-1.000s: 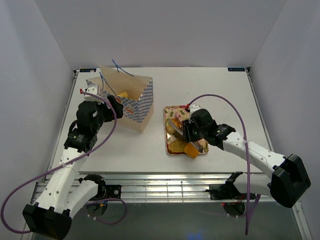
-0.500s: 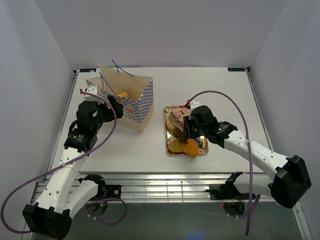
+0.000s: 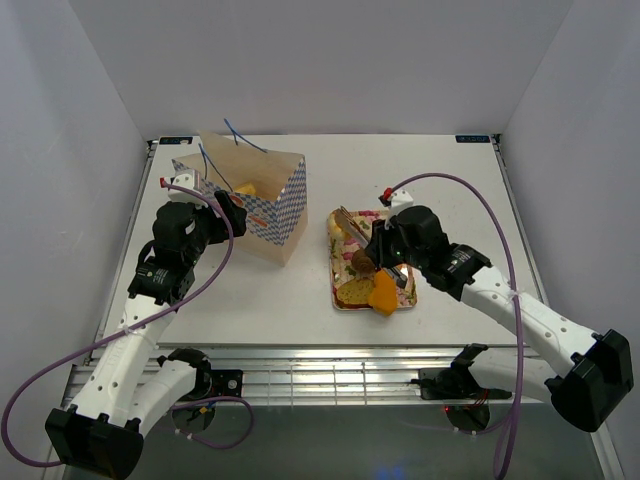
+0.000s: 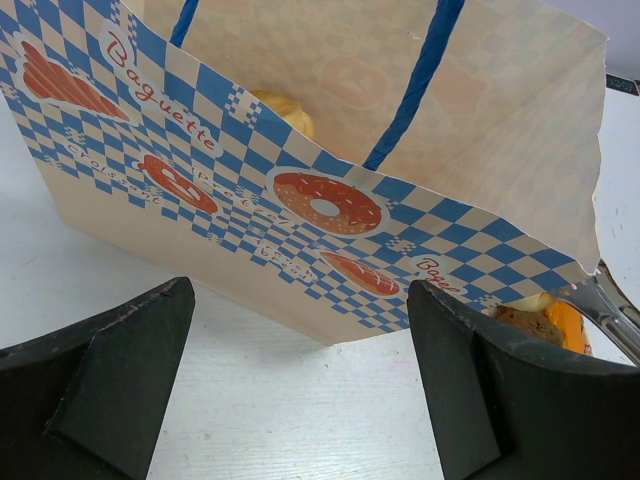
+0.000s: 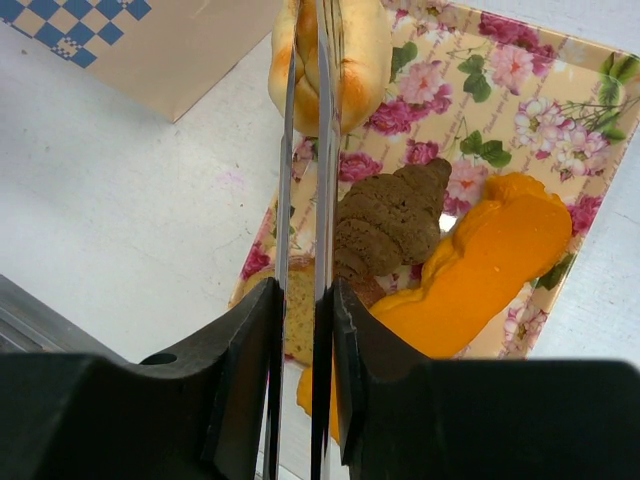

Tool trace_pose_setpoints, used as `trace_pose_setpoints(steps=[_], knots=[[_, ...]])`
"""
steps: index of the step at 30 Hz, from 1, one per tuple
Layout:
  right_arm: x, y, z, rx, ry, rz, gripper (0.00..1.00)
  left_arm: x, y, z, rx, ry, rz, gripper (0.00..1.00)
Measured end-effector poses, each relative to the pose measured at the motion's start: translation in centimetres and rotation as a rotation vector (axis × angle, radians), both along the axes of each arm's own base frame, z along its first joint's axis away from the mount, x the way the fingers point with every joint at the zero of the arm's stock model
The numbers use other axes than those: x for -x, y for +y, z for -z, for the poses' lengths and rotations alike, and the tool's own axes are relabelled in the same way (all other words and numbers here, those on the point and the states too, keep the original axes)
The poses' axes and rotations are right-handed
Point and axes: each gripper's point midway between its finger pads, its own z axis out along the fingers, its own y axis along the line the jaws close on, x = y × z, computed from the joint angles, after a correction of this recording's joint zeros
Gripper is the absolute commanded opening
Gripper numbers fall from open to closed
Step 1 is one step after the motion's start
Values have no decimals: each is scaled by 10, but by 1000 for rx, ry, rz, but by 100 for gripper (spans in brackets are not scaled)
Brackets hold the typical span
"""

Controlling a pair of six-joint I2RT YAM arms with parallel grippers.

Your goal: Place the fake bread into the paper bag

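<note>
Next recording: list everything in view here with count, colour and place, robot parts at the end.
paper bag: one, tan with blue-and-white checks and blue handles, standing open, far left of the table.
bread in the bag: one piece showing, yellow.
tray: one, floral, right of the bag.
bread on the tray: three showing; brown croissant, orange piece, toast slice.
tongs: one pair, metal, holding a pale golden roll over the tray.
table: one, white.
left gripper: open, facing the bag.
right gripper: shut on the tongs.

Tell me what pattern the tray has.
The tray has pink and white flowers with green leaves on cream, clearest in the right wrist view.
</note>
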Motion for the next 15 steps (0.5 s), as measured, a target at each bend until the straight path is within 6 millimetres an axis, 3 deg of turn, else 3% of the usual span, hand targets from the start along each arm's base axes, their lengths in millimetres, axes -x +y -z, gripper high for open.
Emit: trace_pose_setpoints(steps=[6, 9, 15], knots=[[1, 9, -15, -37, -18, -42, 34, 0, 0, 0, 0, 0, 0, 98], [-1, 21, -44, -95, -59, -84, 35, 0, 0, 0, 0, 0, 0, 98], [-7, 41, -129, -235, -209, -158, 35, -1, 0, 2, -2, 5, 0, 98]])
